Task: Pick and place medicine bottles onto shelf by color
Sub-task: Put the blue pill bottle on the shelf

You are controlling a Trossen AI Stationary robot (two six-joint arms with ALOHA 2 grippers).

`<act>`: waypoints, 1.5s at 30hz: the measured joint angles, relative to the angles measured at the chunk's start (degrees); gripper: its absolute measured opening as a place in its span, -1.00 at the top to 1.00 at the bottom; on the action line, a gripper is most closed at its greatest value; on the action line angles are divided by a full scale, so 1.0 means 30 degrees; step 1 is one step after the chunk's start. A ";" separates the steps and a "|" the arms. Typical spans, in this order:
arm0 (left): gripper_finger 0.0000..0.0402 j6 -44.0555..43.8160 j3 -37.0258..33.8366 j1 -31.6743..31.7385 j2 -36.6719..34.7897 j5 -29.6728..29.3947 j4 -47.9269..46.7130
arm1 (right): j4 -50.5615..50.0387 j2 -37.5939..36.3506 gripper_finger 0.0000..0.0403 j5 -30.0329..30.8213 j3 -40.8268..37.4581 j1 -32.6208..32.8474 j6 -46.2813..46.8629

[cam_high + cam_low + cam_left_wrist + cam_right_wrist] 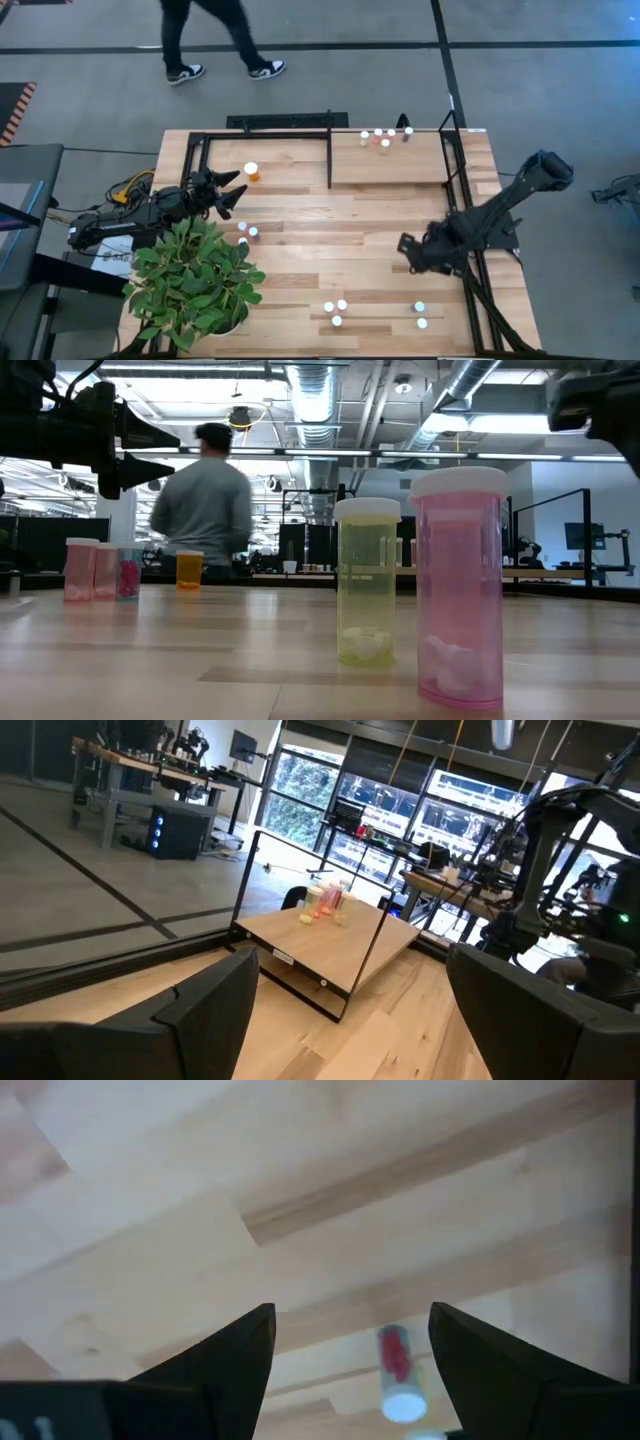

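Observation:
My left gripper [232,192] is open and empty above the table's left part, beside the larger orange white-capped bottle [251,172], which stands upright on the table. Its wrist view looks toward the shelf [330,945], a pale board with black frame bars. Several vials [382,137] stand at the shelf's far edge. My right gripper [408,250] is open and empty above the table's right part. In its wrist view a red white-capped vial [398,1370] stands on the table below the open fingers. More vials [248,233] stand near the front edge [335,311] and near the plant.
A potted green plant [195,280] stands at the near left corner, close to my left arm. The shelf's black frame bars [329,150] rise from the table's far part. A person [205,500] walks beyond the far edge. Bare tabletop [330,250] lies between the arms.

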 joint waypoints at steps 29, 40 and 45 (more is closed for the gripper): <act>-0.55 0.0000 0.0004 0.0001 0.0000 0.0000 0.0002 | 0.5851 0.4525 -0.42 0.0551 0.0068 0.6607 -0.2240; -0.55 0.0000 -0.0003 0.0001 0.0000 0.0000 -0.0004 | 0.5470 0.4173 -0.42 0.0455 -0.0015 0.6118 -0.2821; -0.55 0.0000 0.0004 -0.0006 -0.0002 0.0000 0.0001 | 0.5509 0.3759 -0.42 0.0398 -0.0015 0.5949 -0.2685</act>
